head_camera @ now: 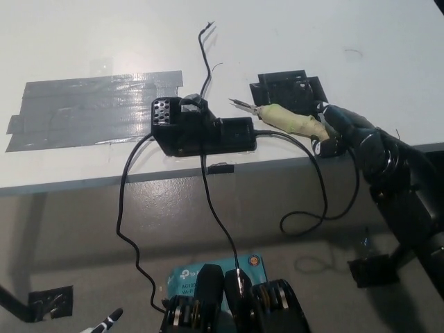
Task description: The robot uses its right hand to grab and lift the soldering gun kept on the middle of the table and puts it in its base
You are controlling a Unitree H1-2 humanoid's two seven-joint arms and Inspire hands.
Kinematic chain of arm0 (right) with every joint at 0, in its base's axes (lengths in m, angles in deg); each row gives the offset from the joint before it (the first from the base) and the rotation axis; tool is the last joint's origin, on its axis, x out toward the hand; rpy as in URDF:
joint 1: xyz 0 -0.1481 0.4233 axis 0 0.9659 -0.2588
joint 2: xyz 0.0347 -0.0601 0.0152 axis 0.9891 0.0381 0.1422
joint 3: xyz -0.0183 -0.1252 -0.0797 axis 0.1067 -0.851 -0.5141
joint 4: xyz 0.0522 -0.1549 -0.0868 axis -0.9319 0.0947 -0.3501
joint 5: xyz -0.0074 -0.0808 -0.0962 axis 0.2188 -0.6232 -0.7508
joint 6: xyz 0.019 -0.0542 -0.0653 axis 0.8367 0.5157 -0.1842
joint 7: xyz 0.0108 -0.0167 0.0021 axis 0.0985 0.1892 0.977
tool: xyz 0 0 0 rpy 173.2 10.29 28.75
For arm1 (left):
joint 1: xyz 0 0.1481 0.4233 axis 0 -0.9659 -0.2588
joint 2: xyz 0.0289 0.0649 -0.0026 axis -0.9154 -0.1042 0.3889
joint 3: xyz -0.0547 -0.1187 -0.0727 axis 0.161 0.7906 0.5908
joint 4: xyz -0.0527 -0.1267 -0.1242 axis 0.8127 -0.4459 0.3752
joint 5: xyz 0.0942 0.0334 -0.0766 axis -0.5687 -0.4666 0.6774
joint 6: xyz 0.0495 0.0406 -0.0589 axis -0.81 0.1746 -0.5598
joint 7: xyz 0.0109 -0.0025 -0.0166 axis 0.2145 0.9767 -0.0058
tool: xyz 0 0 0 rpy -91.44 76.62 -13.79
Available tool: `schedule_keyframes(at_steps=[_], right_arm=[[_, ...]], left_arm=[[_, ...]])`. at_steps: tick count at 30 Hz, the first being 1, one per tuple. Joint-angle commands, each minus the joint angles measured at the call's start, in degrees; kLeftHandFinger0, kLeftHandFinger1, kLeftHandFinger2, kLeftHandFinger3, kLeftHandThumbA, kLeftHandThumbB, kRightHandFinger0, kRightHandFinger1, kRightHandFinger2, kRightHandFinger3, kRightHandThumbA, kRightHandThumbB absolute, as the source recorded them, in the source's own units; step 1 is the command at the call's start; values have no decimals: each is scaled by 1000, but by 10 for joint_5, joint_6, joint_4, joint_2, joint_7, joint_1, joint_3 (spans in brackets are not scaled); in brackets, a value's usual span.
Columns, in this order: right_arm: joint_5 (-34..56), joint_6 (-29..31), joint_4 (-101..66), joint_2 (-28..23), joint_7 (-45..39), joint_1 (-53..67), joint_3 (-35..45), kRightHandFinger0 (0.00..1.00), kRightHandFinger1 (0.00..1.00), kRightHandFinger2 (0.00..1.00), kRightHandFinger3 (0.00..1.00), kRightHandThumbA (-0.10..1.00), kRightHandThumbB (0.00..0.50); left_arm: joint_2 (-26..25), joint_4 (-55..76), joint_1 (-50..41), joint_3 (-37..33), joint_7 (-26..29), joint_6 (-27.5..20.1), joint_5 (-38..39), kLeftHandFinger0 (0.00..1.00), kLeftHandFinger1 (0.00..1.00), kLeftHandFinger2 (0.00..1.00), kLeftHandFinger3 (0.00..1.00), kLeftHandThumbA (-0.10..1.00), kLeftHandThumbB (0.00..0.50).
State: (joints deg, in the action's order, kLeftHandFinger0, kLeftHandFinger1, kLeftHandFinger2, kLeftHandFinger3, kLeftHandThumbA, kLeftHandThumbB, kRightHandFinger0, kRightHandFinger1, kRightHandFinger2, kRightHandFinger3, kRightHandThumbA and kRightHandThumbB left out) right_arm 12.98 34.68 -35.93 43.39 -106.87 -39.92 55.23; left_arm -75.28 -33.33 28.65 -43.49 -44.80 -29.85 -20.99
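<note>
Your black right hand (347, 128) pinches the cream-handled soldering gun (288, 121) by its back end, so its tip points left toward the black box base (201, 128).

Right hand (350, 132) grips soldering gun (288, 120) handle, tip near base (201, 128).

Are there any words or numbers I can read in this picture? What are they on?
No text can be read for sure.
Teal box at the bottom edge: a round logo and white lettering, too small and blurred to read.
Soldering gun, its black base and the grey tape: no writing visible.
</note>
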Motion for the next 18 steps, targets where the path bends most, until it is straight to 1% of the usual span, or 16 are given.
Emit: schedule_keyframes(at_steps=[1,2,3,5,6,8,9,12,15,17,18], right_arm=[[9,31,30,1,-4,-38,-12,928,962,1000,1000,393,213],[5,25,30,0,-17,-38,-22,945,968,1000,1000,443,221],[2,22,36,0,-25,-40,-30,961,987,1000,1000,461,229],[4,15,32,-4,-34,-38,-36,966,1000,1000,1000,462,229],[6,14,34,-4,-35,-37,-37,994,1000,1000,1000,458,244],[8,16,42,-5,-38,-34,-42,1000,1000,1000,1000,476,235],[4,17,43,-9,-41,-32,-48,1000,1000,1000,1000,522,226],[4,18,40,-17,-42,-30,-53,1000,1000,1000,1000,512,225],[-8,0,33,-30,-45,-32,-61,1000,1000,1000,1000,514,248],[-7,-3,28,-34,-47,-31,-62,1000,1000,1000,1000,516,247],[-23,-8,24,-41,-51,-35,-76,1000,1000,1000,1000,549,247]], left_arm=[[-2,16,12,-3,-15,1,-1,0,0,42,128,1000,500],[-1,19,14,-5,-15,4,-2,0,0,54,132,1000,500],[-1,18,15,-5,-18,4,0,0,0,50,122,1000,500],[0,23,17,-7,-20,8,-1,0,0,59,120,1000,500],[-1,27,16,-8,-20,11,-2,0,0,84,137,1000,500],[-2,36,15,-8,-23,16,-2,0,0,109,151,1000,500],[-5,41,15,-12,-24,13,-7,0,0,115,192,1000,500],[-5,47,16,-13,-25,16,-7,0,0,114,191,1000,500],[-2,43,21,-15,-26,15,-7,0,0,120,180,1000,500],[-2,44,23,-17,-27,16,-8,0,0,118,180,1000,500],[0,42,24,-16,-28,13,-6,0,0,105,162,1000,500]])
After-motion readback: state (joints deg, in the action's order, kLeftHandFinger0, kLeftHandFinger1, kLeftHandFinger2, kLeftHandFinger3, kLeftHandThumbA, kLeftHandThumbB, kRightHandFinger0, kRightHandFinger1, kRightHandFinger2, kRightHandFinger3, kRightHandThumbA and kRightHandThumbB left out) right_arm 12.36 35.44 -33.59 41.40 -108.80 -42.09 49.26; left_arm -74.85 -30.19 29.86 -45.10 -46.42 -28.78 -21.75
